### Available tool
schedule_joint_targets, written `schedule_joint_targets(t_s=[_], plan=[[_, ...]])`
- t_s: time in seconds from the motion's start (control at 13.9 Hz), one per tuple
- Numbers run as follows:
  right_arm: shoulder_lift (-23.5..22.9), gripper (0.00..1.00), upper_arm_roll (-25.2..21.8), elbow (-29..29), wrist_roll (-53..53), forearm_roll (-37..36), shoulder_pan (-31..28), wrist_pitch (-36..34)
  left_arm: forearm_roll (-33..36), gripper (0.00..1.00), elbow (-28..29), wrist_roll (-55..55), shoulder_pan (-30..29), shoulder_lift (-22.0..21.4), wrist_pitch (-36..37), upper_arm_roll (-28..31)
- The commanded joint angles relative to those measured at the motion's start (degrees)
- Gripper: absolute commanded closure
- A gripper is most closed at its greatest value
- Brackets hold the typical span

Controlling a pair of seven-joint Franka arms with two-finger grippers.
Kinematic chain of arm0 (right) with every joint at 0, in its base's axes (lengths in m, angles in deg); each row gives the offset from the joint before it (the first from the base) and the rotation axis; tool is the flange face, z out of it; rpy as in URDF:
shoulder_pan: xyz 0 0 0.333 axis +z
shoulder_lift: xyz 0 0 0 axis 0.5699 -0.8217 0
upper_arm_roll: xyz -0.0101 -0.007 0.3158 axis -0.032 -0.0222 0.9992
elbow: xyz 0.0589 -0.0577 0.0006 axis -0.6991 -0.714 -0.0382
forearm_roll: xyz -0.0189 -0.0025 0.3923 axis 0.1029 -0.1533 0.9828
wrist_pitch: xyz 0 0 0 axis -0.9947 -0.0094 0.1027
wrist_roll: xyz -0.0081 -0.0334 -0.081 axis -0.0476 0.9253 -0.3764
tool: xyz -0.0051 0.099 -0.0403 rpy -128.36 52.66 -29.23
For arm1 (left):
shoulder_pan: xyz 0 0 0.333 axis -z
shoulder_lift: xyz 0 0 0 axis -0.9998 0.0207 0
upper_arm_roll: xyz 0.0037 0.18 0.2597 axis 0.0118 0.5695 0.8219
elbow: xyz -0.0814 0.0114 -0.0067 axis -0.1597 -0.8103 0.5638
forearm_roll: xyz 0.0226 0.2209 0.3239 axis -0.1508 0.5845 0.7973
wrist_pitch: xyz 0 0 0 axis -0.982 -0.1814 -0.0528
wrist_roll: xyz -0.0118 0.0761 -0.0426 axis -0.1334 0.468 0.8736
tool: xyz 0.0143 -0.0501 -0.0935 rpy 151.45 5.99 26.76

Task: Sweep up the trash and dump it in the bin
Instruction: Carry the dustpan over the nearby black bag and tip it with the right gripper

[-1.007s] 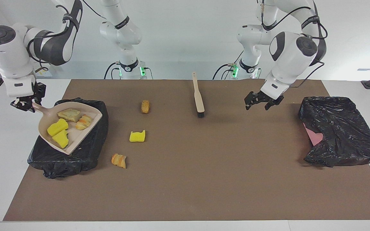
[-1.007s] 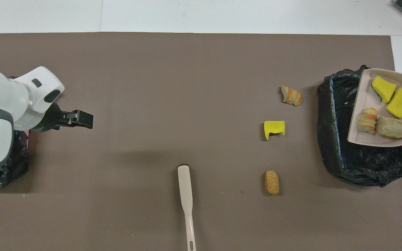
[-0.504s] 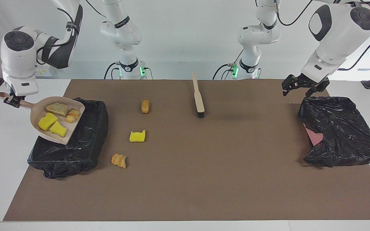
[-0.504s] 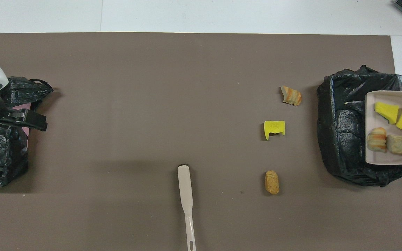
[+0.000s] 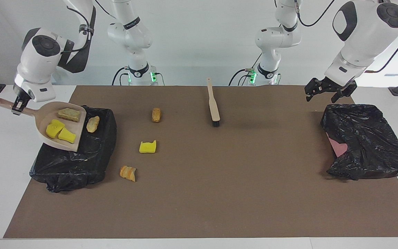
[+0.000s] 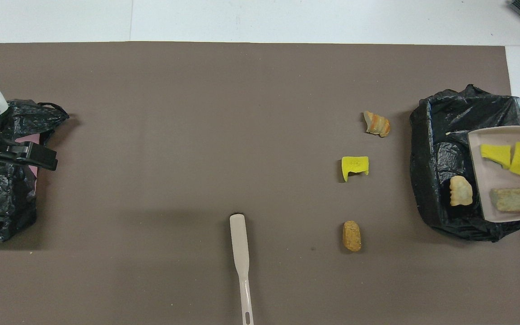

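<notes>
Trash in seven scraps, the facing view taken as reference. Two bright yellow sponge pieces [image 5: 59, 131] and a pale tan stone-like chunk [image 5: 68, 114] lie on the beige plastic dustpan [image 5: 45, 114], tilted at left of frame over the black-bagged bin [image 5: 92, 162]. An orange-brown bread-like lump [image 5: 93, 124] is just off the dustpan's lip, over the bin's opening; whether it touches the liner I cannot tell. Three scraps lie on the brown mat [image 5: 219, 193], left of centre: a brown bread lump [image 5: 156, 114] uppermost, a yellow sponge scrap [image 5: 148, 147] below it, a striped orange lump [image 5: 128, 173] lowest.

My right gripper [image 5: 16, 109], upper left of frame, is pinched tight on the dustpan's handle. My left gripper [image 5: 326, 90], upper right of frame, hangs with fingers spread, holding nothing, over the upper edge of a second crumpled black bag [image 5: 368, 141].

A beige black-bristled brush [image 5: 213, 103] lies on the mat at upper centre, touched by neither gripper.
</notes>
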Motion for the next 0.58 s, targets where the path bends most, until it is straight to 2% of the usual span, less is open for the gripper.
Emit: schedule_joint_targets(t_s=[0.0,0.36,0.5], plan=[[1.8,1.0,0.3,-1.0,-0.4,-1.8,1.0,0.1,1.1,0.0,-0.4,-0.7,-0.4,-0.1,0.2,-0.3],[1.9,1.0,0.5,0.1,-0.4,-4.2,2.2,-0.2,1.1,0.0,-0.4,-0.7,-0.3,-0.1,0.2,-0.3],[1.8,1.0,0.5,0.9,-0.1,-7.4,3.3,-0.1,1.1,0.0,-0.4,-0.7,-0.4,-0.1,0.2,-0.3]])
